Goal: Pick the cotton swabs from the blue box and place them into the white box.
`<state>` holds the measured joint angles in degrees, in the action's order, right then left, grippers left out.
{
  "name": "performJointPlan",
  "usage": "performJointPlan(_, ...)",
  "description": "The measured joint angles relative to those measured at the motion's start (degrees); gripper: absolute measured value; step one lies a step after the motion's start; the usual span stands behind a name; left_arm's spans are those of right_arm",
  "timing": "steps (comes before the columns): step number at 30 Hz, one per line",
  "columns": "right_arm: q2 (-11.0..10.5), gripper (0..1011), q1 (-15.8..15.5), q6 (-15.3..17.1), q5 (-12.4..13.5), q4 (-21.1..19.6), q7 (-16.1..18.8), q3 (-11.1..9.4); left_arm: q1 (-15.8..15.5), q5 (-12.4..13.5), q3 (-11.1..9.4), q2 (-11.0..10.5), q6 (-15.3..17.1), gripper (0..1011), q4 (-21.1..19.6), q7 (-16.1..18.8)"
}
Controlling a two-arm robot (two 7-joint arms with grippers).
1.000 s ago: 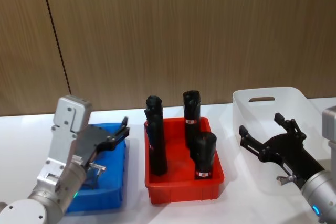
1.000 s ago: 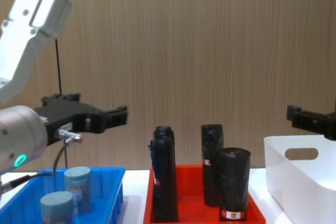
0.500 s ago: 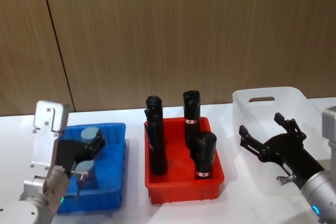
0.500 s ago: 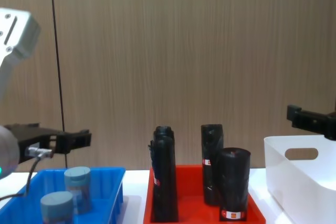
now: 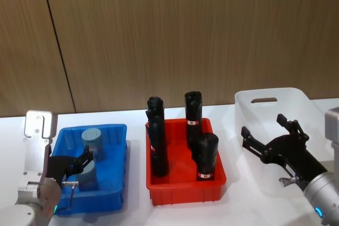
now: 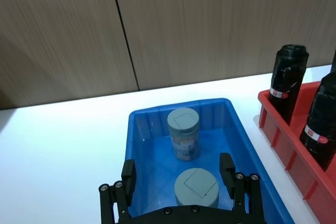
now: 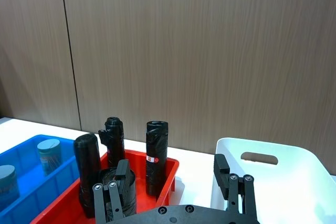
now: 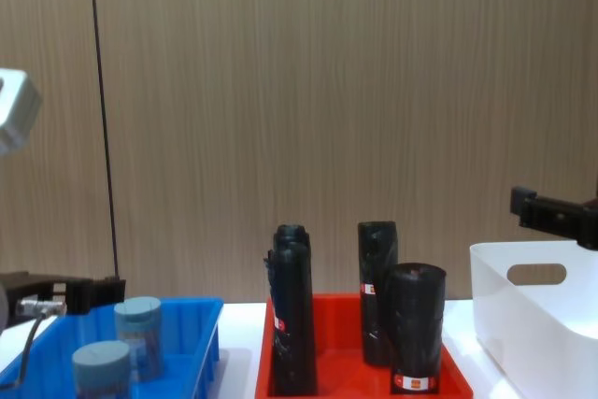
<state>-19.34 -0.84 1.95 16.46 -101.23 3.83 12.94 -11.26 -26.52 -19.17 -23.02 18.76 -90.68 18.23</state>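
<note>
- Left gripper had pulled back toward the robot and dropped lower compared with a second before, when it stretched out high over the blue box. Both jars sat in plain sight again. Right gripper hadn't budged.
- Left gripper's fingers were spread wide and holding nothing, sitting at the near end of the blue box. In the left wrist view they straddled the nearer jar of cotton swabs without touching it.
- Second jar stood upright just behind the first, toward the far wall. The two were close, but I couldn't tell if they touched.
- Right gripper hung over the near side of the white box, fingers apart, empty. Nothing looked to be in the white box yet, so I'd say the job was just starting.
- Red tray of black rolls sat on the bench between the two boxes.
- My take on doing the grab well: go for the nearer jar, centre the fingers on its body below the lid, come straight down, and close gently since it's light plastic. Don't bump the jar behind.
- Then lift clear of the rim and carry high enough to pass over those tall rolls.
</note>
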Motion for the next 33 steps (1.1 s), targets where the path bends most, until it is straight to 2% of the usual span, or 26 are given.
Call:
performJointPlan(7,0.00,1001,0.00,0.00,0.00,0.00,0.00,0.00,-0.65,-1.03,0.43,0.56,0.56,1004,1.97,-1.06)
performJointPlan(20,0.00,1001,0.00,0.00,0.00,0.00,0.00,0.00,-2.70,-2.31,0.81,1.99,0.31,1004,7.00,-6.11)
performJointPlan(33,0.00,1001,0.00,0.00,0.00,0.00,0.00,0.00,-4.11,-1.79,1.00,2.96,2.54,1004,9.98,-7.08)
